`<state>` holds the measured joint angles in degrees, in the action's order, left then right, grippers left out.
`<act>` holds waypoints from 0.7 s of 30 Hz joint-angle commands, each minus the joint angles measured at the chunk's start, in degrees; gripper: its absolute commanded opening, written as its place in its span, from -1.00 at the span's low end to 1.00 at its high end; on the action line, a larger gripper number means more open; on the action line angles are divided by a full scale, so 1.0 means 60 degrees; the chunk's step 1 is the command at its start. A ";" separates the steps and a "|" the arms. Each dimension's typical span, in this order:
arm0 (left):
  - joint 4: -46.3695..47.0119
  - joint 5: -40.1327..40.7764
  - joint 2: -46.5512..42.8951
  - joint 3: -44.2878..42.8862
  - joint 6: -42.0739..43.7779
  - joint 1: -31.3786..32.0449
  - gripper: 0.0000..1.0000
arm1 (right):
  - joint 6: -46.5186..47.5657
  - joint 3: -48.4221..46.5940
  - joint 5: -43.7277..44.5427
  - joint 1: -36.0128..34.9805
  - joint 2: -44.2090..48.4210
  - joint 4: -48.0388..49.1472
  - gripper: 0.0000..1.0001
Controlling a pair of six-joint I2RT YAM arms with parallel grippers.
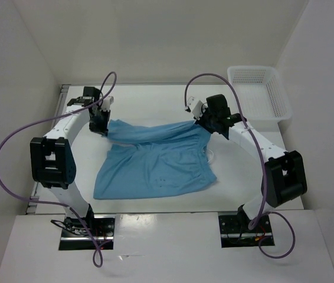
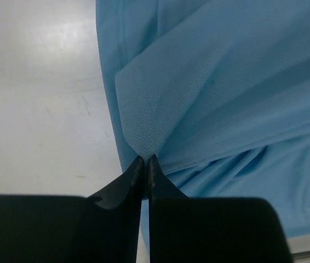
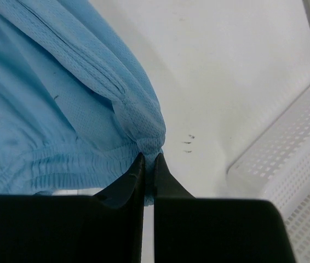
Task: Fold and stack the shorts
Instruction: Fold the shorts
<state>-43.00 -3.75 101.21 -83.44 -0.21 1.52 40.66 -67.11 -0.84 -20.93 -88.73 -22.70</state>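
Here the left claw (image 2: 145, 160) and right claw (image 3: 149, 157) each pinch a corner of the shorts (image 1: 155, 168).

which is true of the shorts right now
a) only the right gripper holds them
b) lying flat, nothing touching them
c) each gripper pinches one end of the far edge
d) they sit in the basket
C: the left gripper and the right gripper are each closed on blue fabric of the shorts, whose far edge is strung between them, while the basket stands apart at the far right.
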 commanded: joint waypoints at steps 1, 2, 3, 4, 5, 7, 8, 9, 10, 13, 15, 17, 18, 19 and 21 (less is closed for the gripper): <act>-0.0054 -0.0152 -0.0696 0.0765 0.0035 -0.0356 -0.80 | 0.0224 0.0549 -0.0093 -0.0261 0.0696 0.0209 -1.00; -0.0054 -0.0282 -0.0827 0.0941 0.0035 -0.0472 -0.77 | 0.0224 0.0783 -0.0094 -0.0262 0.0696 0.0209 -1.00; -0.0054 -0.0428 -0.0915 0.1320 0.0035 -0.0473 -0.75 | 0.0224 0.0886 -0.0094 -0.0378 0.0696 0.0209 -1.00; -0.0054 -0.0531 -0.0916 0.1541 0.0035 -0.0473 -0.75 | 0.0311 0.1018 -0.0196 -0.0510 0.0798 0.0209 -1.00; -0.0054 -0.0779 -0.1003 0.1949 0.0035 -0.0473 -0.73 | 0.0312 0.1237 -0.0197 -0.0511 0.0799 0.0209 -1.00; -0.0054 -0.1044 -0.1004 0.2405 0.0035 -0.0473 -0.70 | 0.0399 0.1559 -0.0285 -0.0745 0.0886 0.0209 -1.00; 0.0033 -0.1161 -0.1004 0.2639 0.0035 -0.0473 -0.70 | 0.0400 0.1648 -0.0285 -0.0890 0.0887 0.0296 -1.00; 0.0164 -0.1264 -0.1091 0.3062 0.0035 -0.0473 -0.66 | 0.0487 0.1736 -0.0285 -0.0979 0.0887 0.0297 -1.00; 0.0252 -0.1265 -0.1092 0.3241 0.0035 -0.0473 -0.62 | 0.0488 0.1824 -0.0285 -0.1096 0.0887 0.0297 -1.00; 0.0532 -0.1133 -0.1092 0.3593 0.0035 -0.0473 -0.50 | 0.0576 0.1927 -0.0285 -0.1301 0.0887 0.0472 -1.00; 0.0634 -0.1133 -0.1092 0.3711 0.0035 -0.0473 -0.47 | 0.0576 0.1927 -0.0285 -0.1389 0.0887 0.0473 -1.00; 0.0737 -0.1133 -0.1092 0.3798 0.0035 -0.0473 -0.36 | 0.0576 0.1927 -0.0285 -0.1390 0.0887 0.0473 -1.00; 0.0737 -0.1235 -0.1092 0.3886 0.0035 -0.0473 -0.30 | 0.0576 0.1927 -0.0285 -0.1390 0.0887 0.0473 -1.00; 0.0824 -0.1337 -0.0976 0.3887 0.0035 -0.0473 -0.25 | 0.0663 0.1927 -0.0285 -0.1390 0.0800 0.0473 -1.00; 0.0824 -0.1440 -0.0888 0.3974 0.0035 -0.0473 -0.22 | 0.0664 0.1927 -0.0285 -0.1478 0.0799 0.0560 -1.00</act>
<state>-39.55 -9.80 96.27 -60.62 -0.23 -1.26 43.70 -55.79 -2.11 -28.75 -85.82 -22.09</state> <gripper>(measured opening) 0.382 0.045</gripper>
